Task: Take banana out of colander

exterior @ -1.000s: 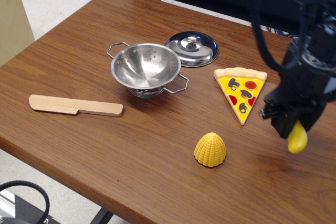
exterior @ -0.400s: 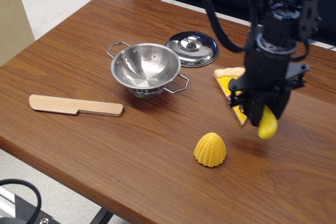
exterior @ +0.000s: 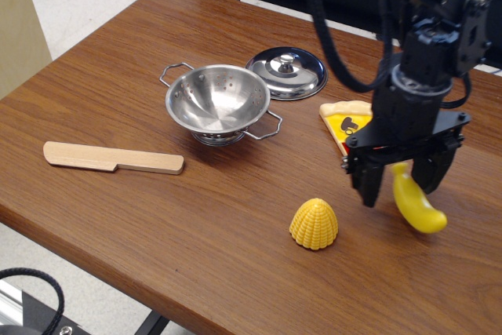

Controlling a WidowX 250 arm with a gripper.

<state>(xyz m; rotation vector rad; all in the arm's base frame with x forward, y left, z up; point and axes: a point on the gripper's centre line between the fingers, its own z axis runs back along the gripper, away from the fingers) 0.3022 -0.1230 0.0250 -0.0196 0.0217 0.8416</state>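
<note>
The yellow banana lies on the wooden table to the right of the corn piece, out of the colander. My gripper stands over it with its jaws spread. One finger is to the banana's left and the other behind its upper end, and neither clamps it. The steel colander stands empty at the middle left of the table, well apart from the gripper.
A steel lid lies just behind the colander. A pizza slice is partly hidden behind my gripper. A ribbed yellow corn piece sits left of the banana. A wooden knife lies at the left. The table's front edge is near.
My gripper carried the banana leftward from the right side, then opened. The banana now rests on the table between the spread fingers.
</note>
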